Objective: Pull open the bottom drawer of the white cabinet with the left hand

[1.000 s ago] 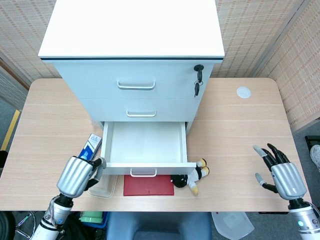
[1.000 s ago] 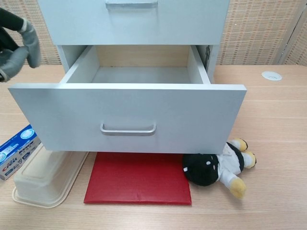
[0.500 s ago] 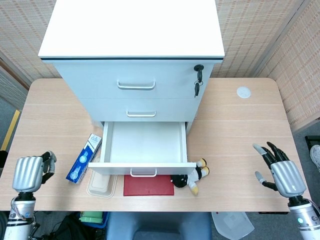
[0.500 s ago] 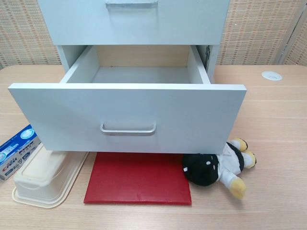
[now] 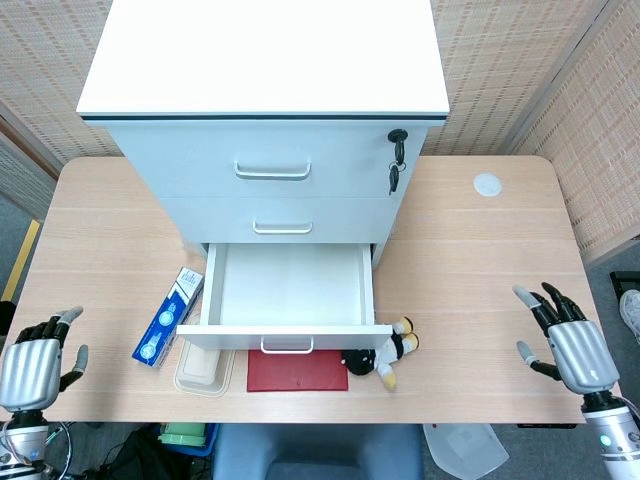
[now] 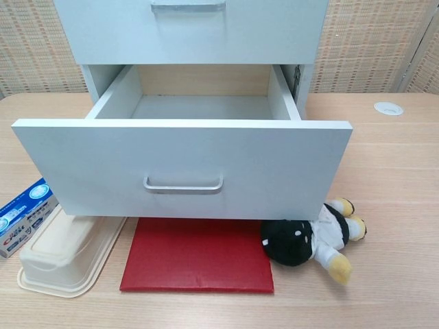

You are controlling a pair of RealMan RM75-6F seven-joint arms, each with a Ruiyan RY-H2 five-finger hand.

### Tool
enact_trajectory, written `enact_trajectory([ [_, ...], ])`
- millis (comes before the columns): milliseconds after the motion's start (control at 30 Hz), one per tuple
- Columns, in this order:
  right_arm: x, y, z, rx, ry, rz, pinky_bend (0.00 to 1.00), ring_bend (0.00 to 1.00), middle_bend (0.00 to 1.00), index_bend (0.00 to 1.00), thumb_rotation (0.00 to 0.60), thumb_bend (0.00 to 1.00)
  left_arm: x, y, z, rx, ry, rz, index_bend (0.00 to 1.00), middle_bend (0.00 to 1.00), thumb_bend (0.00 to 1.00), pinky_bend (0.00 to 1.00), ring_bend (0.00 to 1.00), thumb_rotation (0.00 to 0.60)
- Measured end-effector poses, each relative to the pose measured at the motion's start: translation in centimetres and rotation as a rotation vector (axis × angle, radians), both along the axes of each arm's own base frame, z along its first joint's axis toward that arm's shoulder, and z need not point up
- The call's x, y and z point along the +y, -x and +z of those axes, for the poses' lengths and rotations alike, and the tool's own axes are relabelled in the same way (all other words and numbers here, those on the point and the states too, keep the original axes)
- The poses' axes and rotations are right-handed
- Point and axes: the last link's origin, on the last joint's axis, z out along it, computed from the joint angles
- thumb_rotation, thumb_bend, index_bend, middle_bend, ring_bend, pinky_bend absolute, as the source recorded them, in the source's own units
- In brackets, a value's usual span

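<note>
At the far left edge of the pale wooden table (image 5: 480, 270) we see our silver left hand (image 5: 30, 365), fingers spread apart and holding nothing. Next come a blue-and-white carton (image 5: 168, 315) and a cream plastic lidded tray (image 6: 58, 257), side by side. The white cabinet's (image 5: 270, 110) bottom drawer (image 6: 182, 168) stands pulled fully out, its metal handle (image 6: 183, 184) free, above a flat red mat (image 6: 197, 264). A black-and-white plush toy (image 6: 312, 240) lies beside the mat's right end. Far right, our right hand (image 5: 568, 345) hovers with fingers splayed, empty.
</note>
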Motion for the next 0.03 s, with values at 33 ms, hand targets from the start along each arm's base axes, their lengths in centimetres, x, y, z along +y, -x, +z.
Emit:
enact_trajectory([
  [33,0.07,0.06,-0.04,0.000,0.001,-0.002,0.16,0.12,0.19,0.11,0.600,0.31,-0.01,-0.10,-0.12,0.005,0.003,-0.006,0.15,0.21,0.40,0.28,0.26,0.600],
])
